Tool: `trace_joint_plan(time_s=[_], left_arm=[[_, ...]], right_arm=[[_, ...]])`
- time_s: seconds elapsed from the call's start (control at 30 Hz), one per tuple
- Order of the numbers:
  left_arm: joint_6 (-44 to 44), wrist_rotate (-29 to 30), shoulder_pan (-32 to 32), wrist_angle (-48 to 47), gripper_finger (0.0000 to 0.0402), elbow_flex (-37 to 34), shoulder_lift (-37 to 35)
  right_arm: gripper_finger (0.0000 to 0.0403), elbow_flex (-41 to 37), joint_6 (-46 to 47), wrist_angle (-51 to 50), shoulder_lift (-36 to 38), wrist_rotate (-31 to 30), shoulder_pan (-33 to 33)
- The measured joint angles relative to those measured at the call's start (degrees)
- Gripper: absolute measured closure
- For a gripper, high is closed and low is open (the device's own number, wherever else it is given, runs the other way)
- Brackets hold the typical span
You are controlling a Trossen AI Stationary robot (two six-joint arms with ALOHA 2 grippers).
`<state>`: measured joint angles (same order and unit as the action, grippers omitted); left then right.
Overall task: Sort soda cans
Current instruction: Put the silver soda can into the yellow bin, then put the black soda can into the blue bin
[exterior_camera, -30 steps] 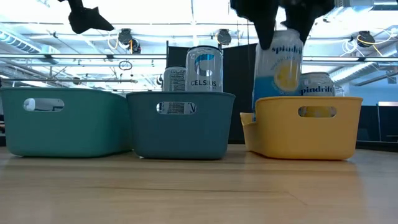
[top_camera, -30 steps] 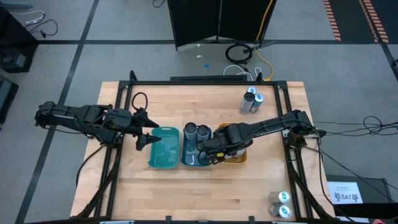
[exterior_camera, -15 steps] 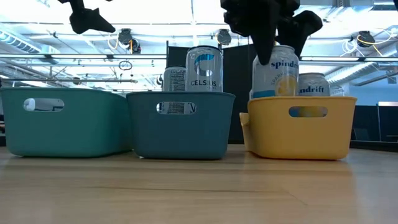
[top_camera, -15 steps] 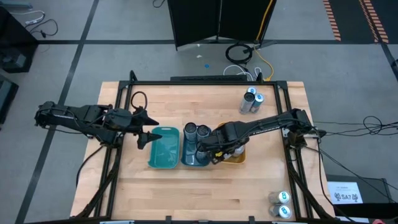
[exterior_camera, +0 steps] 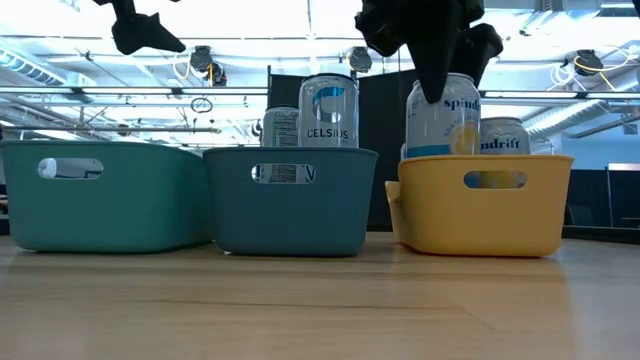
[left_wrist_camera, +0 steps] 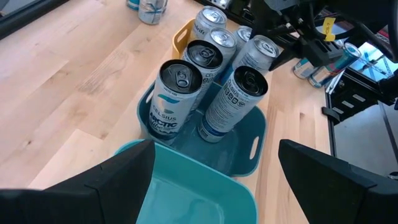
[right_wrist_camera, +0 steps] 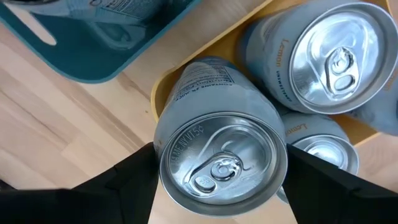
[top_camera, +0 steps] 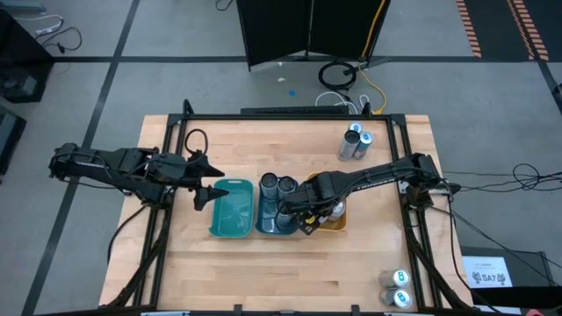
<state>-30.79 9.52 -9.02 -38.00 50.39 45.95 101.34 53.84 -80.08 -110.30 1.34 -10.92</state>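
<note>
Right gripper [exterior_camera: 440, 70] clamped from above around an upright lemon can [exterior_camera: 443, 115] set in the yellow bin [exterior_camera: 485, 205], long axis vertical, straight below the fingers; left gripper [top_camera: 204, 184] open and waiting by the teal bin [top_camera: 230, 211], farther away.
</note>
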Motion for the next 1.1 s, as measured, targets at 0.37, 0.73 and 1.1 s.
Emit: trace_joint_plan(time_s=[0.37,0.73,1.1], left_arm=[[-0.07,0.00,0.00,0.00,0.0051,0.00,-0.02],[-0.20,0.00,0.00,0.00,0.0051,0.00,-0.01],[-0.33,-0.01,0.00,0.01,0.0051,0.00,-0.01]], right_arm=[[0.0097,0.00,-2.53,0.18,0.00,-0.18,0.00],[0.0068,0.02,-2.54,0.25,0.11,-0.31,0.00],[0.0067,0.02,-0.50,-1.93,0.56,0.24,0.09]])
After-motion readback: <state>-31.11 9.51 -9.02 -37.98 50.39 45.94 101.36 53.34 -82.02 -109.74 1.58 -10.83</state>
